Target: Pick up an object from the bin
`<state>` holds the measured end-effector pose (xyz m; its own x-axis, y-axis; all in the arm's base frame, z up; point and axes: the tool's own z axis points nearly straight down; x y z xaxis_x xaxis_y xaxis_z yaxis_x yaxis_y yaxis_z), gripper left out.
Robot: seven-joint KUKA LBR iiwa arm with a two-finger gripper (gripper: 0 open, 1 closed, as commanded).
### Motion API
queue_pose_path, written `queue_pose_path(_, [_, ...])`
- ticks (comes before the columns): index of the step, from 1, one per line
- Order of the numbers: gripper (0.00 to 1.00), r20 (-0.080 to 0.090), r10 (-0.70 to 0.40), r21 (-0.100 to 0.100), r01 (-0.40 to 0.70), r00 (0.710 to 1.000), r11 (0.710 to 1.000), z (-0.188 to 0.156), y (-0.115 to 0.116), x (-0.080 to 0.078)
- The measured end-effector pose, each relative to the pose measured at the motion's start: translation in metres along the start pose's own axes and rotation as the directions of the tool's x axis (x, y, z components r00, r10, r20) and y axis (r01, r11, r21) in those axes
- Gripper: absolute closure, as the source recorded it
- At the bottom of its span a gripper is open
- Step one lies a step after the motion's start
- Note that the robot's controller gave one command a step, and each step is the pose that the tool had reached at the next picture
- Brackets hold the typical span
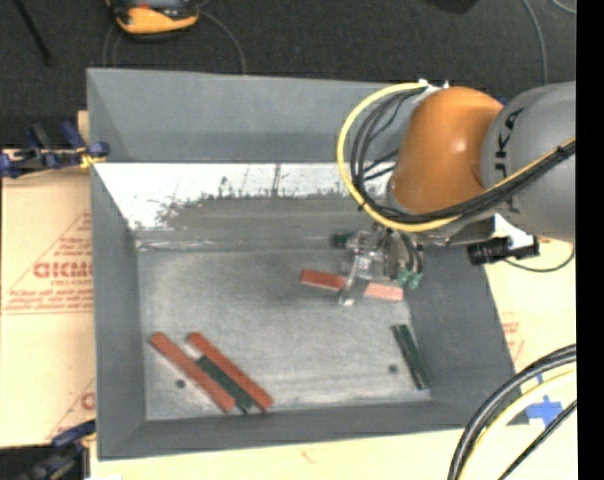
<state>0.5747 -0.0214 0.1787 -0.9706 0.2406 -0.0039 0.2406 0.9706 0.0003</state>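
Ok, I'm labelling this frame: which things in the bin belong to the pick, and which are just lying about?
In the job: claw, mid-bin; red stick right beside it.
Lying about: dark green stick, right side; red and green sticks, lower left.

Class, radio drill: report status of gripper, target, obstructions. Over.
Gripper down at red stick, bin's middle right. Dark green stick and lower-left sticks lie apart.
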Motion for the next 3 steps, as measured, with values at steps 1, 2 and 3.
queue_pose_path(1, [1.0, 0.001, 0.014, 0.001, -0.014, 1.0, 1.0, 0.027, -0.028, 0.013])
queue_pose_path(2, [1.0, -0.003, 0.029, 0.0, -0.029, 1.0, 1.0, 0.005, -0.005, 0.006])
queue_pose_path(3, [1.0, 0.0, -0.009, 0.001, 0.009, 1.0, 1.0, -0.063, -0.043, 0.004])
